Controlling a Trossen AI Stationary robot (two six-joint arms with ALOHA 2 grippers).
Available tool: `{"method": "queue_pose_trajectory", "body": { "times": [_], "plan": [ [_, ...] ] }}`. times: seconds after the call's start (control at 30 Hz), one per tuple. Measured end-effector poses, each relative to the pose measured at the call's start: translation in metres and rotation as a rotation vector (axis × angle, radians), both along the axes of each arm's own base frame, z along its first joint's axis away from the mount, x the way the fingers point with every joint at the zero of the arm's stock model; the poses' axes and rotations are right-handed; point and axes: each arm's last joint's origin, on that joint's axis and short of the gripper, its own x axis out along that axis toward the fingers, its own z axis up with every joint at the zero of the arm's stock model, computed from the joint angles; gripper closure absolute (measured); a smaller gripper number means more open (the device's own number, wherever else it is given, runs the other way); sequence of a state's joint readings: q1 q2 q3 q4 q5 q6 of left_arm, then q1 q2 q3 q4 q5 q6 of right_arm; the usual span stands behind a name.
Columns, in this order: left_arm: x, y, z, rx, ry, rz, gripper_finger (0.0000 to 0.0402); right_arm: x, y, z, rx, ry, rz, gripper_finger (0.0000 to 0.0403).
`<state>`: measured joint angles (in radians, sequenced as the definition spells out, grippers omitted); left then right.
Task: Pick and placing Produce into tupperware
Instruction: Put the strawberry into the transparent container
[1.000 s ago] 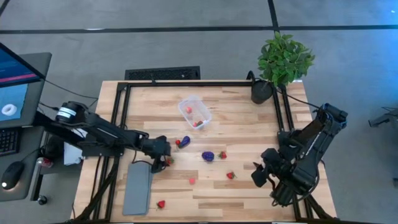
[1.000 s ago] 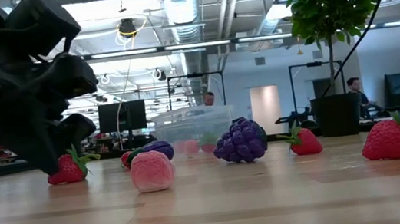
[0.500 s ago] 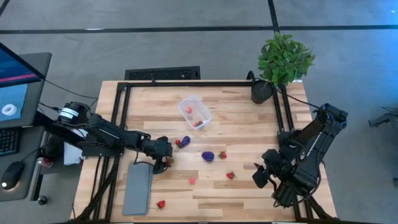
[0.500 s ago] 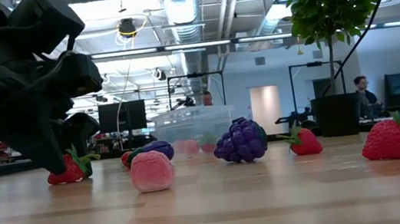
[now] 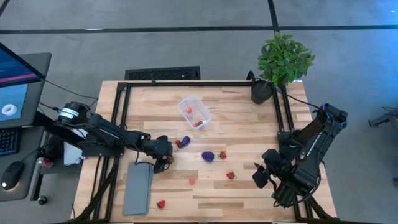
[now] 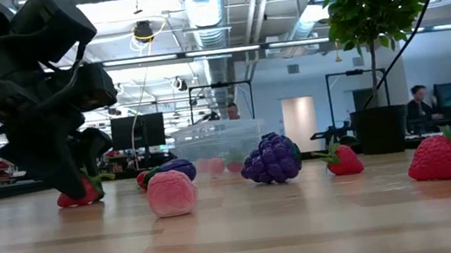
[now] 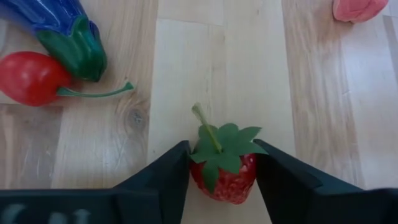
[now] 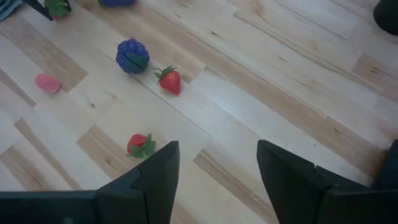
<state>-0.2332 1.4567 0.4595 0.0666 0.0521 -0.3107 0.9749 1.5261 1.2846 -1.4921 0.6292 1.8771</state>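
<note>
At lower left of the bench point(image 5: 249, 124), the left hand point(image 7: 221, 171) clamps a strawberry point(image 7: 225, 168); the right hand point(image 8: 214, 165), lower right, hangs parted, holding nothing.

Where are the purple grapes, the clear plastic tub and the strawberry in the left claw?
purple grapes point(image 6: 272, 159), low view, middle of the cluster
clear plastic tub point(image 5: 195, 112), high view, its floor
strawberry point(image 7: 225, 177), left wrist view, red body between the left claw's fingers
</note>
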Motion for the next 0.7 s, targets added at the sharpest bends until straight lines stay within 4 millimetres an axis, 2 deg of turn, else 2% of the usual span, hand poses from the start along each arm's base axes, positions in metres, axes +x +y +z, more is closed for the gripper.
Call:
{"method": "queue_pose_trajectory", "body": {
  "times": [0.47, 0.7],
  "plan": [
    [0.0002, -0.0003, 0.0002, -0.006, -0.001, -0.005, 0.0244, 0.0000, 0.0000, 0.0000, 0.000, 0.000, 0.000, 0.0163],
    [0.0097, -0.0045, 0.0096, -0.029, -0.025, -0.046, 0.0244, 0.0000, 0.0000, 0.0000, 0.000, 0.000, 0.000, 0.0163]
  ]
}}
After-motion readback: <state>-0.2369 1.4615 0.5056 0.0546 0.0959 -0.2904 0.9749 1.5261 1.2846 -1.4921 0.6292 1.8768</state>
